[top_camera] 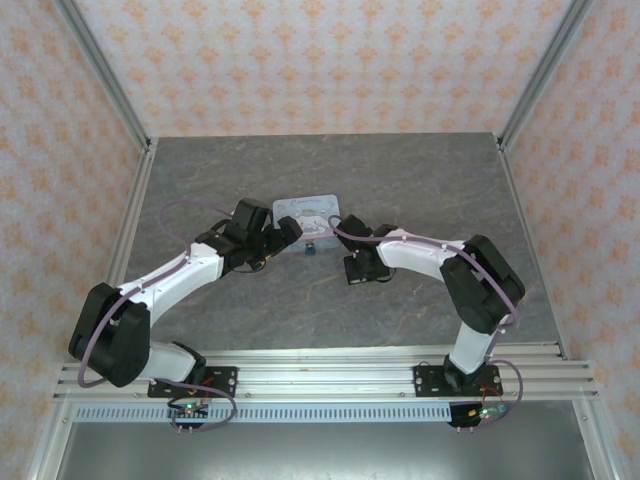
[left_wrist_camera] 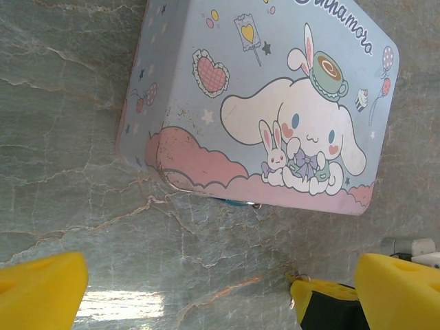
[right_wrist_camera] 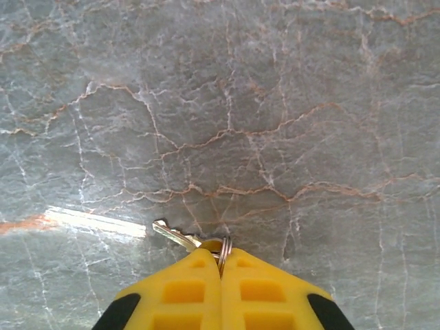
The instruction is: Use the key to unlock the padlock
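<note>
Padlock [top_camera: 311,249] hangs from the latch on the tin's front; left jaws stand apart, right jaws are clamped on the key [right_wrist_camera: 173,236], so insertion likely comes next, requiring keyhole alignment.

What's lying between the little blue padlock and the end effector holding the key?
Nothing. In the top view, bare table lies between the padlock and the right end effector, which is shut on the key.

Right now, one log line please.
left gripper open near tin | right gripper shut on key | padlock on tin's latch
</note>
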